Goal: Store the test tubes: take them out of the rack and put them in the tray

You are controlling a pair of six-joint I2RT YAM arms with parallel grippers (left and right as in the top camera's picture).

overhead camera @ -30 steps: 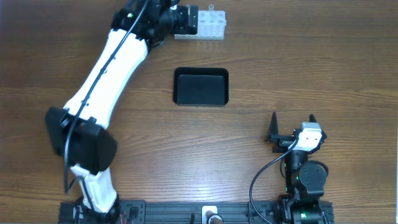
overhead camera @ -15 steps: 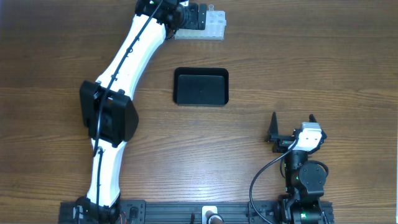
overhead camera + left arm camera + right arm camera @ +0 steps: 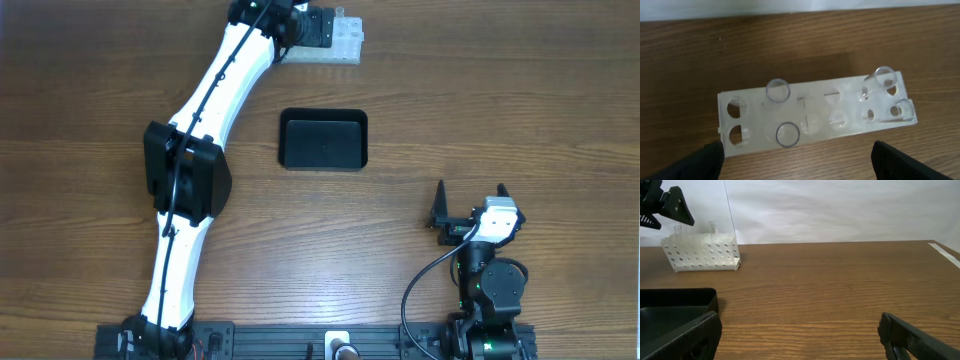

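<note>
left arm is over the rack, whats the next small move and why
Probably lower the left gripper so its open fingers straddle the test tube in the nearer row of the rack, then close. It hangs above the rack, tubes stand untouched, and the black tray holds nothing.

Work surface: a brown wood-grain table top (image 3: 520,120) lies under me, its grain running from side to side in the top view.
Backdrop: a plain white wall (image 3: 840,210) stands behind the table's far edge, where I see the wood end.
Marking: a narrow white strip (image 3: 946,254) lies flat on the wood, slanting toward that far edge.
</note>
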